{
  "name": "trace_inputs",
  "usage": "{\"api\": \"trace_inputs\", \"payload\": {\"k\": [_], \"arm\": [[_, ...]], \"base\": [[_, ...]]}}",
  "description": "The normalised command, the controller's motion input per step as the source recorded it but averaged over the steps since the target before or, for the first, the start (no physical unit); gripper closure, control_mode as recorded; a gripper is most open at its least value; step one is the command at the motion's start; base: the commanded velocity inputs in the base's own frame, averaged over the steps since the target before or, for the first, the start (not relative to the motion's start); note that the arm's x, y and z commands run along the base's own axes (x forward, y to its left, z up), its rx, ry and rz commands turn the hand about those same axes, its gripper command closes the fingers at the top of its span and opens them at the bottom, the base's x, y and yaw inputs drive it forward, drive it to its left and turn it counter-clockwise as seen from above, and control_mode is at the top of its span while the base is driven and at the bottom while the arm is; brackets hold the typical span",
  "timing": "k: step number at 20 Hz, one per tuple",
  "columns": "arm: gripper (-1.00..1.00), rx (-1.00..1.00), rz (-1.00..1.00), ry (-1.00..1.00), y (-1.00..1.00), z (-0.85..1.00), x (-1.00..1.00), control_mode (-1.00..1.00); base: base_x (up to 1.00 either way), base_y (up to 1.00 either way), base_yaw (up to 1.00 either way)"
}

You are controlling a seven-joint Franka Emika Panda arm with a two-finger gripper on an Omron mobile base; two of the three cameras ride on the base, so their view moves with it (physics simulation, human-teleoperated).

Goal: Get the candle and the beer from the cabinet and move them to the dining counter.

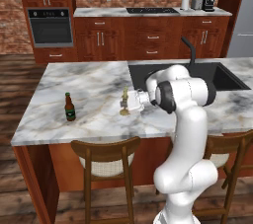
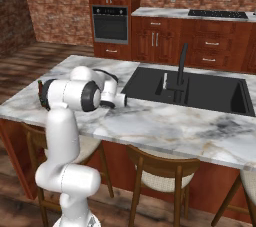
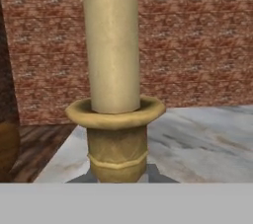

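The candle [image 1: 125, 102] is standing upright at the centre of the left base view, its round brass base resting on the marble surface [image 1: 99, 82] of the island. The claw [image 1: 129, 102] is sitting right against it from the frame's right, jaws drawn together and clamped on the candle at the candlestick. In the hand view the candle [image 3: 110, 40] is filling the middle: a smooth cream column rising out of a flared, dull brass cup with a ridged collar below. The beer [image 1: 69, 107] is standing upright to the left of the candle, well apart from it, a dark brown glass bottle with a green label. The surface is showing white stone with grey veining, and a black sink [image 1: 207, 76] is sitting at the frame's right.
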Motion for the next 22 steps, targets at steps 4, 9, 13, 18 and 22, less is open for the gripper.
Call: {"api": "trace_inputs", "payload": {"k": [4, 9, 13, 18, 22], "arm": [[1.0, 0.0, 0.02, 0.01, 0.04, -0.33, 0.25, -1.0], [1.0, 0.0, 0.03, 0.0, 0.04, -0.31, 0.21, -1.0], [1.0, 0.0, 0.03, 0.0, 0.01, -0.33, 0.19, -1.0], [1.0, 0.0, 0.04, 0.0, 0.0, -0.35, 0.18, -1.0], [1.0, 0.0, 0.03, 0.0, 0.02, -0.35, 0.18, -1.0]], "base": [[0.0, 0.0, 0.0], [0.0, 0.0, 0.0], [0.0, 0.0, 0.0], [0.0, 0.0, 0.0], [0.0, 0.0, 0.0]]}}
